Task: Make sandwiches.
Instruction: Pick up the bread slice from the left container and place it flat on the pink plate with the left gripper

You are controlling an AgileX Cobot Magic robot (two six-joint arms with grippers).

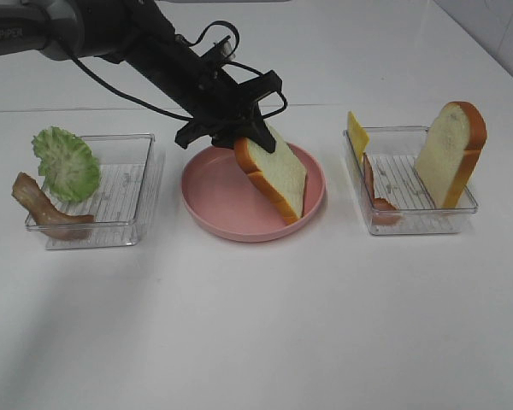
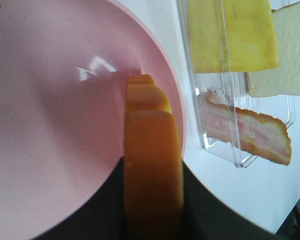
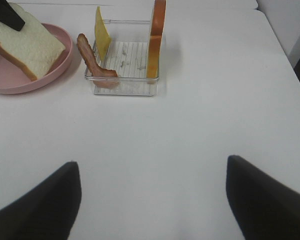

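A: From above, where's the bread?
B: The left gripper (image 1: 244,135) clamps a bread slice (image 1: 278,175). It is tilted, with its low corner at the right rim of the pink plate (image 1: 207,224).
A: Its wrist camera?
B: The crust sits edge-on between the fingers. I'd lay it flat and centred before releasing.
A: The right wrist?
B: The right gripper (image 3: 152,200) hangs wide apart and empty over the table (image 3: 200,130), nearer than the right tray (image 3: 122,87).

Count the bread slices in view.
2. One bread slice, gripped by the left hand, tilts over the pink plate; the other bread slice leans in the right clear tray.
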